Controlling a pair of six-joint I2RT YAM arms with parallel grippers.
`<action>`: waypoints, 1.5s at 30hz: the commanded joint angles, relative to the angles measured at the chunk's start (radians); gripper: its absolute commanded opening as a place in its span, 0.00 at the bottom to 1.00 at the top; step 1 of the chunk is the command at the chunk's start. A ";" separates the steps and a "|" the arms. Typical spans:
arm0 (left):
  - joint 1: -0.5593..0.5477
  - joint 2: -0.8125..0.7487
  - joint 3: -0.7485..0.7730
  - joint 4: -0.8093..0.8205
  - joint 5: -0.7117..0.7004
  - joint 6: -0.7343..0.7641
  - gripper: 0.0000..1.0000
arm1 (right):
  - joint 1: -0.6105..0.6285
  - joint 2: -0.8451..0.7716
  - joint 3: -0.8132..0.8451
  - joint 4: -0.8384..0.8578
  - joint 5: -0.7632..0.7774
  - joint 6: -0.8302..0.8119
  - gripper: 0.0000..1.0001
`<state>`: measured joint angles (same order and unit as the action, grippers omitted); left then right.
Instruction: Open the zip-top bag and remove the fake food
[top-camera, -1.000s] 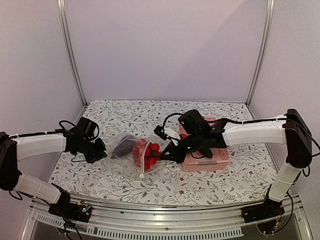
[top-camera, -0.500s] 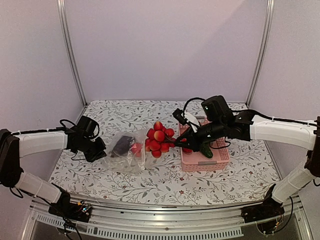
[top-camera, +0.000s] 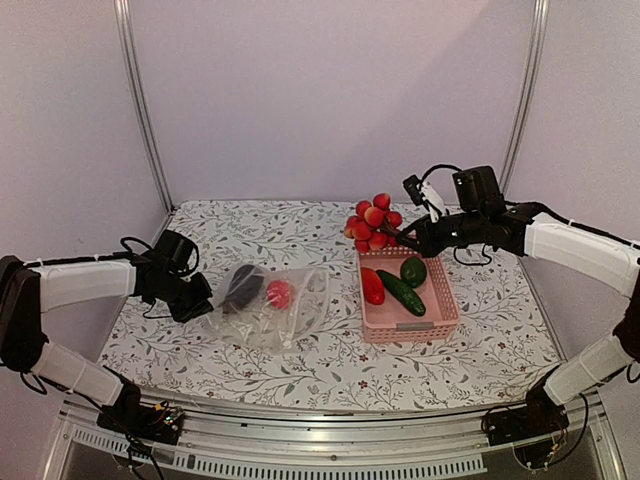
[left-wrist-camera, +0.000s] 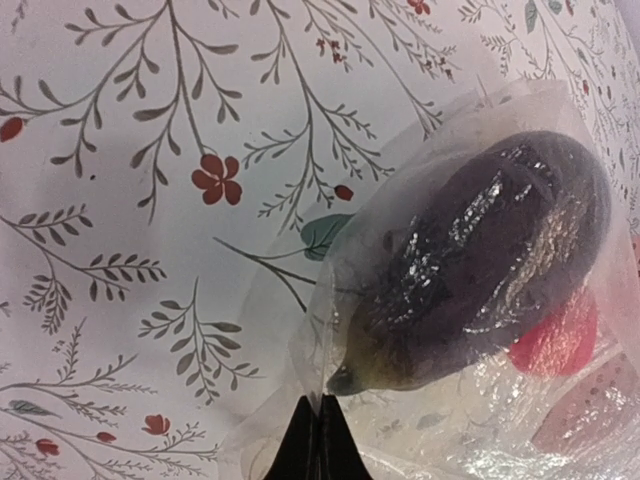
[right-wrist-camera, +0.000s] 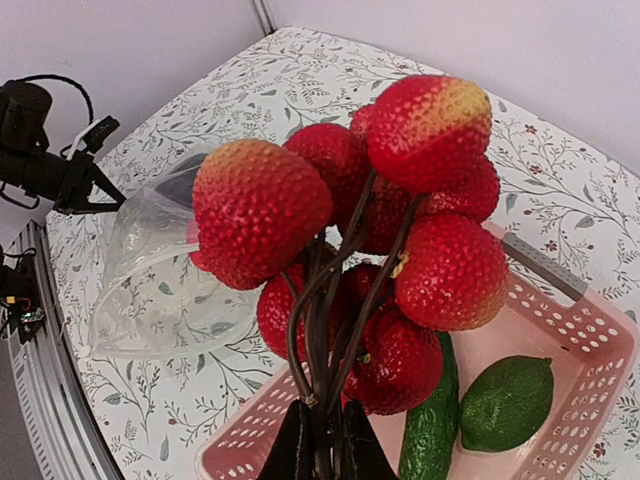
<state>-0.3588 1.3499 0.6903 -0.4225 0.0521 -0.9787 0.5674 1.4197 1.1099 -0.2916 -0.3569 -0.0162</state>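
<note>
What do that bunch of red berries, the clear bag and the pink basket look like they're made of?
The berries look like moulded plastic, perhaps foam: pimpled, faintly shiny skins on dark wiry stems. The bag seems to be thin clear plastic film; it crinkles and glints. The basket looks like hard pink plastic, with rows of small holes in its walls.

A: What encloses the space?
B: Plain pale lilac walls (top-camera: 330, 100), two metal posts (top-camera: 143, 100) at the back corners.
A: And below?
B: A floral-print tabletop (top-camera: 260, 230), evenly lit, a metal rail (top-camera: 330, 425) along its near edge.
</note>
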 joint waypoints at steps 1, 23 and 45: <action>0.014 0.023 0.029 -0.001 0.008 0.010 0.00 | -0.087 0.037 0.028 0.032 0.018 0.043 0.00; 0.014 0.063 0.044 0.024 0.046 0.020 0.00 | -0.140 0.198 -0.119 0.100 -0.087 0.083 0.36; 0.014 0.026 0.028 0.010 0.086 0.005 0.00 | 0.101 0.106 -0.093 0.193 -0.192 0.068 0.36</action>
<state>-0.3569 1.4006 0.7330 -0.4099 0.1246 -0.9691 0.5751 1.4963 1.0126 -0.1673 -0.5079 0.0402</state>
